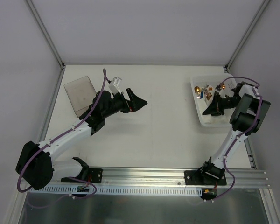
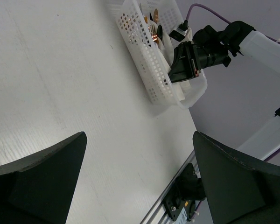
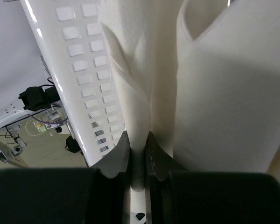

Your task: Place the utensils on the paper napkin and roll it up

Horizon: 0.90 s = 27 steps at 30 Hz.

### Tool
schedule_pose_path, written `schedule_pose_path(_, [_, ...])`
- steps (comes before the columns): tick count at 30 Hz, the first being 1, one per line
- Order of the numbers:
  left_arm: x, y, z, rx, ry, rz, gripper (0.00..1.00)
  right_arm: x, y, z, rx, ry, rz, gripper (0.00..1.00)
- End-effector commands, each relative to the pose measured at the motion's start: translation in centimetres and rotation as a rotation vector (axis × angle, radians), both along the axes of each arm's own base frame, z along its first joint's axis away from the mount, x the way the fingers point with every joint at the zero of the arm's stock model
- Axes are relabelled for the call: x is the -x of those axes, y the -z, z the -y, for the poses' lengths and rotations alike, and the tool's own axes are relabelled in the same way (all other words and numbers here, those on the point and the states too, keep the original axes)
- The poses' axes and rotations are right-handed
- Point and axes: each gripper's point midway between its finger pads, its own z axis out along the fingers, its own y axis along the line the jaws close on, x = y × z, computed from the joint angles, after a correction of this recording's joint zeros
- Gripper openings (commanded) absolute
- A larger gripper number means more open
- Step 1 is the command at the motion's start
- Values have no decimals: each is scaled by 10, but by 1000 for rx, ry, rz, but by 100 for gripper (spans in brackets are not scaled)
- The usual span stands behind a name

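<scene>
My right gripper (image 1: 208,111) (image 3: 137,140) reaches into the white perforated basket (image 1: 200,119) (image 3: 84,70) at the table's right. It is shut on a fold of a white paper napkin roll (image 3: 133,70), which stands between its fingers. Whether cutlery is inside that roll cannot be seen. The utensils are in view as loose pieces. My left gripper (image 1: 141,101) (image 2: 140,140) hovers over the bare table left of the middle. Its jaws are wide open with nothing between them, and it faces the basket (image 2: 154,79) and the right arm.
A wider white roll (image 3: 224,93) lies right beside the gripped one. Gold-ended cutlery (image 1: 208,88) (image 2: 151,30) sticks up at the basket's far end. A grey translucent square sheet (image 1: 80,95) lies at the back left. The mounting rail (image 1: 154,176) runs along the near edge.
</scene>
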Motion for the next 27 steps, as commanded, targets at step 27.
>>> schedule_pose_path(27, [3, -25, 0, 27, 4, 55, 99, 2, -16, 17, 327, -75, 94, 36])
